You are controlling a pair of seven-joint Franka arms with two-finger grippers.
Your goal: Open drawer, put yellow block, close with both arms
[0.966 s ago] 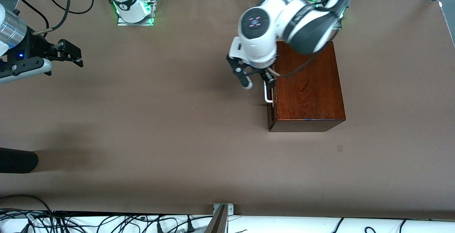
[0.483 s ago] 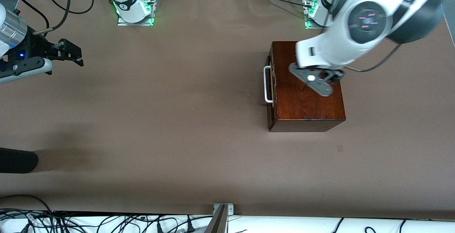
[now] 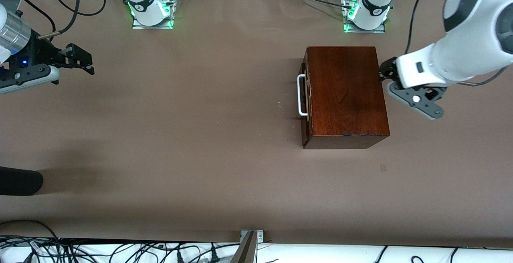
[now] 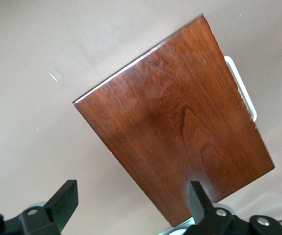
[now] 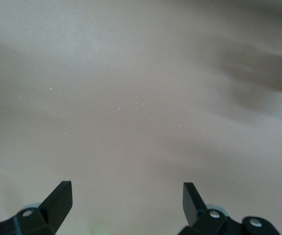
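The dark mahogany box [image 3: 344, 94] stands on the table with its drawer pushed in. The drawer's white handle [image 3: 301, 95] faces the right arm's end of the table. My left gripper [image 3: 385, 71] hangs over the box's edge toward the left arm's end, open and empty. In the left wrist view, the box top [image 4: 180, 132] and the handle [image 4: 241, 88] lie under the left gripper [image 4: 131, 200]. My right gripper [image 3: 80, 60] waits open and empty over bare table at the right arm's end. The right wrist view shows the right gripper [image 5: 126, 198] over bare table. The yellow block is out of view.
A black rounded object [image 3: 20, 181] lies near the front edge at the right arm's end. Cables [image 3: 120, 253] and a metal bracket [image 3: 250, 241] run along the front edge. Both arm bases [image 3: 152, 10] [image 3: 366, 12] stand at the back.
My left arm has swung from the drawer handle, across the box top, to the box's edge at the left arm's end. The right arm and the box have not moved.
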